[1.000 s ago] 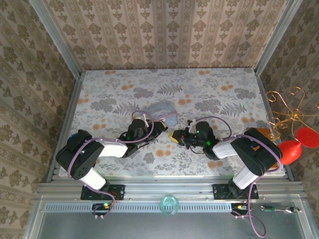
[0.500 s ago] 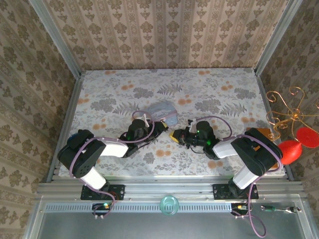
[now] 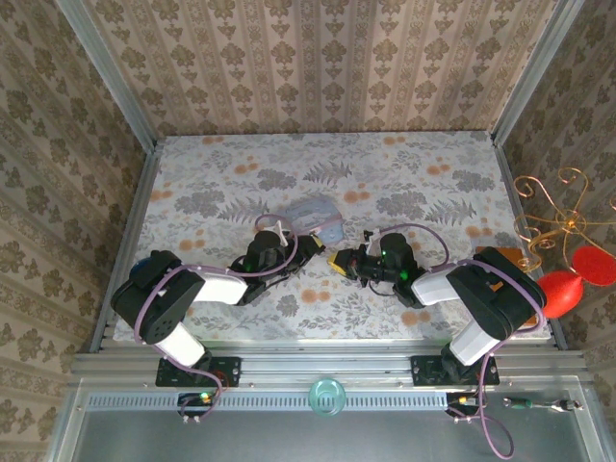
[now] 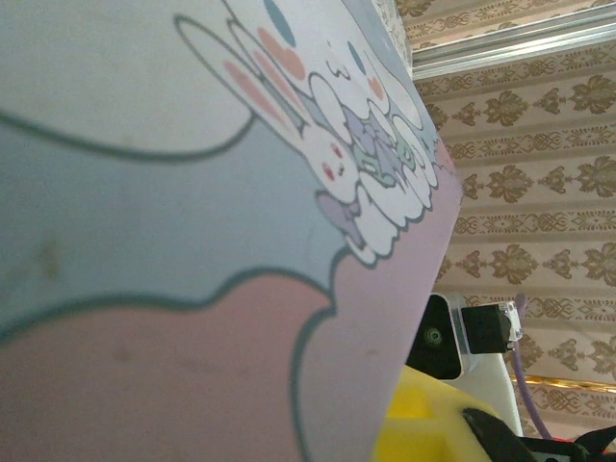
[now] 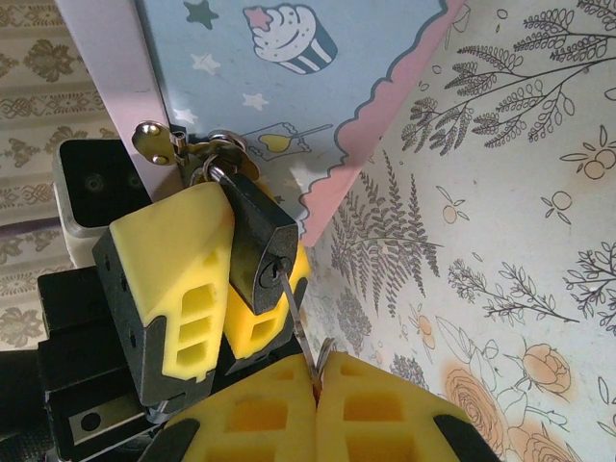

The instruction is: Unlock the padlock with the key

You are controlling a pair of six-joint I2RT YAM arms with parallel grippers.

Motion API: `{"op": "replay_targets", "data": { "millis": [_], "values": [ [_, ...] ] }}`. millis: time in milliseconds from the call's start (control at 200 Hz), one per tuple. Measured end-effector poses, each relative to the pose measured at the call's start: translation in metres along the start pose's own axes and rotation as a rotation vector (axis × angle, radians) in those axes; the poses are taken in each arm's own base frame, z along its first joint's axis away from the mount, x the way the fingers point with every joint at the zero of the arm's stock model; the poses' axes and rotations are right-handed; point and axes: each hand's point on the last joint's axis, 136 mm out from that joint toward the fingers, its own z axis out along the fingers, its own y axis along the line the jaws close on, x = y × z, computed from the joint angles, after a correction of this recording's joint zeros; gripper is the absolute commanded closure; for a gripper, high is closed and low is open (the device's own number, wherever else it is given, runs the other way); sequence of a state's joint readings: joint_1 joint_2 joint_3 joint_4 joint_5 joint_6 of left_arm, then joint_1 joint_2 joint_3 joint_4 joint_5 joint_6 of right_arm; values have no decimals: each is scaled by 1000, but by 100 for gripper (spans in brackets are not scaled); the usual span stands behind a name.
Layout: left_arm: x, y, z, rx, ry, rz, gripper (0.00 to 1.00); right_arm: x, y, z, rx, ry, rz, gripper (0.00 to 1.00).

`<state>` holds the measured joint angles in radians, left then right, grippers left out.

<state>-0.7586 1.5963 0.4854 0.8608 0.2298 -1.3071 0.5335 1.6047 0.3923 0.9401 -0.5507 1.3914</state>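
- R gripper: yellow fingers pinched tight on key, tip at the keyhole of the padlock.
- L gripper: fingers clamped on the padlock body, keyhole end down; shackle hooked thru zip pull of pouch.
- Top view: both arms low, forearms angled inward, grippers nearly meeting mid-table, just beside pouch; lock & key too small to tell there.
- L wrist view: pouch's cartoon print up close, blurred.

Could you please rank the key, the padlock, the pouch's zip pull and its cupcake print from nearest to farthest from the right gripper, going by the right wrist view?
1. key, pinched in the right gripper, bottom centre.
2. padlock, just above, at the key's tip.
3. zip pull, upper left, beyond the padlock.
4. cupcake print, top edge, on the pouch.
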Motion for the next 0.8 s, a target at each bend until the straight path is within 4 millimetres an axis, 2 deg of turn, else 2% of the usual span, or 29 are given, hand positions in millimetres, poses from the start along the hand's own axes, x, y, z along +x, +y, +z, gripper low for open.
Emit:
{"op": "replay_targets", "data": {
  "millis": [800],
  "values": [
    [-6,-10,-2,49,-19,-61,98,-6,7,2,-71,20,-5,100]
  ]
}}
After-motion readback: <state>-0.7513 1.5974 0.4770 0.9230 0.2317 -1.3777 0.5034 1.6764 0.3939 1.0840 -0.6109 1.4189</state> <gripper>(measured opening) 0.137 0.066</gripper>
